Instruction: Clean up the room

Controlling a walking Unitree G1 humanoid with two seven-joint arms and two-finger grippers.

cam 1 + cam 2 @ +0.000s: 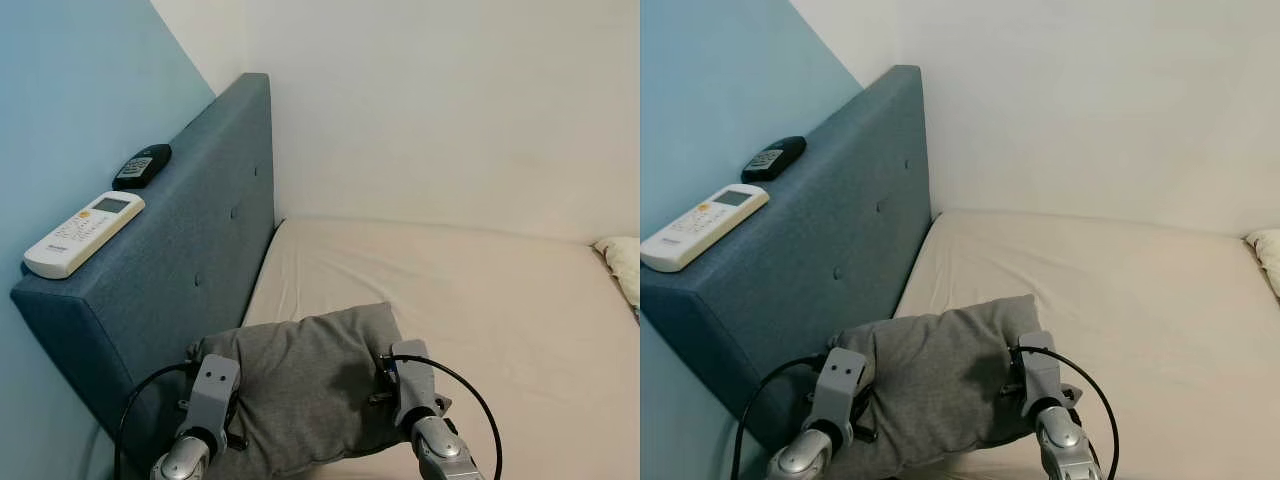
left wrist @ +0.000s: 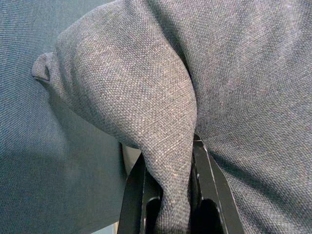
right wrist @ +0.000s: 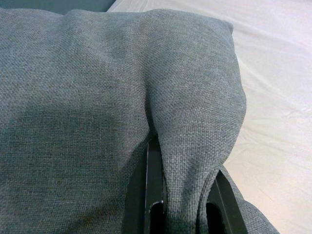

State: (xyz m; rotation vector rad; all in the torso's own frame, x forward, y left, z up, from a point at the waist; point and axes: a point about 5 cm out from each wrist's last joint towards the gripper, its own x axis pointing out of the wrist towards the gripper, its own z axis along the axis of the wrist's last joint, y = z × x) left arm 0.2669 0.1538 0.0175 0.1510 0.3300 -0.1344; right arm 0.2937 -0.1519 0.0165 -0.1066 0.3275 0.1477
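The left gripper [image 1: 222,395] and the right gripper [image 1: 398,375] each press into one side of the grey pillow [image 1: 300,385]. In the left eye view their fingers are buried in the fabric, and the pillow's near edge runs off the bottom of the frame. It is held up above the head of the cream mattress [image 1: 480,300], against the blue headboard [image 1: 190,250]. On the headboard's top sit a white remote [image 1: 84,233] and a black remote [image 1: 142,165], apart from each other. A white pillow [image 1: 622,265] is cut off at the right edge.

In the left wrist view the black fingers [image 2: 132,195] stand narrow, pinching a fold of pillow between them.

In the right wrist view the fingers [image 3: 152,190] likewise clamp a bunched corner of the grey fabric, with the mattress beyond.
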